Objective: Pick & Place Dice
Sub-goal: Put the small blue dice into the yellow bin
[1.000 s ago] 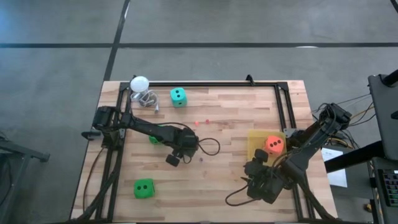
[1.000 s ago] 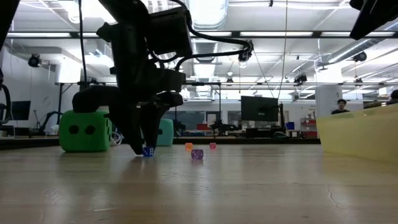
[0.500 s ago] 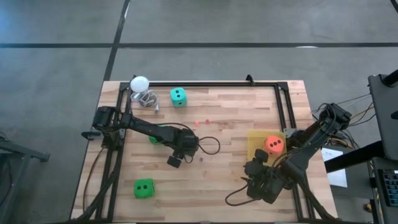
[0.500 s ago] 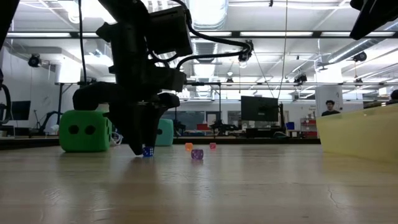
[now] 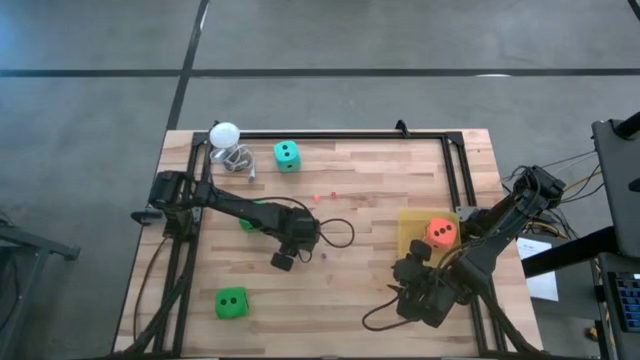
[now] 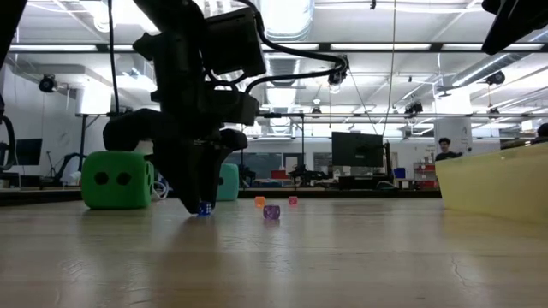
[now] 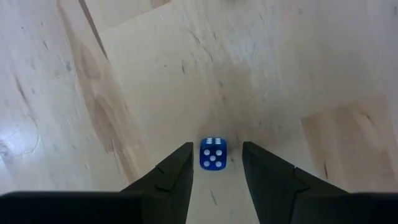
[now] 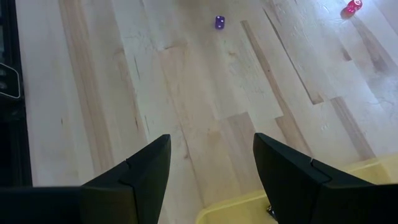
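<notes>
Overhead, our left gripper (image 5: 283, 261) sits mid-frame; the right gripper (image 5: 413, 296) waits lower right, fingers apart. Wrist-on, open fingers (image 7: 176, 173) flank a small blue die (image 7: 212, 153), seemingly untouched: we should close next.

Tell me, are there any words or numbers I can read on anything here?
No words, labels or written numbers can be read.
Blue die between the left gripper's fingers: only white pips, five on the face showing.
Green die: two dark pips.
Monitors far behind: too small to read.
</notes>
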Tool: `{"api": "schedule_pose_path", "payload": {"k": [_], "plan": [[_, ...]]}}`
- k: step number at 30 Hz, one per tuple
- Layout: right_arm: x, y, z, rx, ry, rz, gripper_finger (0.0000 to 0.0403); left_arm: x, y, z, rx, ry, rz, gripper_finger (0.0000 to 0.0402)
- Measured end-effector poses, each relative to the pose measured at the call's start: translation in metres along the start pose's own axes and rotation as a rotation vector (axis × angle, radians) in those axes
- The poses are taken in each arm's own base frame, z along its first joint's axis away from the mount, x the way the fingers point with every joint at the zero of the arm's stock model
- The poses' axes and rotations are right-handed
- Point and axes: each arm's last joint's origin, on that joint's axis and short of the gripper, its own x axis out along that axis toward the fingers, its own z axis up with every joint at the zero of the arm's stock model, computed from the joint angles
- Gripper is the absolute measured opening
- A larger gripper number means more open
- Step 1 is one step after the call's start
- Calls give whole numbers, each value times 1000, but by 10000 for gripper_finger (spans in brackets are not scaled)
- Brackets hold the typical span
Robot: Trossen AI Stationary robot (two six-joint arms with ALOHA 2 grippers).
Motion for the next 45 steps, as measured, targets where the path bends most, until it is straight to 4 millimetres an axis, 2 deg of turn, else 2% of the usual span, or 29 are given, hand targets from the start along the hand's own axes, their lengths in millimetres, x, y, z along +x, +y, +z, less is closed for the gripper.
{"api": "schedule_pose_path", "payload": {"k": [6,13,22,32,39,42,45], "plan": [[0,0,0,11,0,0,224,6,-1,-1,-22,5,-10,140],[0,0,0,12,0,0,224,6,0,-1,-26,6,-10,117],[0,0,0,16,-3,2,224,7,-1,-2,-83,12,-15,47],[0,0,5,-59,-140,-57,224,1,1,3,-311,-12,-19,45],[-1,-1,9,-163,-237,-127,224,-32,4,15,-515,-200,-26,45],[-1,-1,10,-221,-274,-161,224,-58,3,21,-550,-346,-36,45],[-1,1,12,-302,-324,-195,224,-88,-1,29,-542,-565,-52,45]]}}
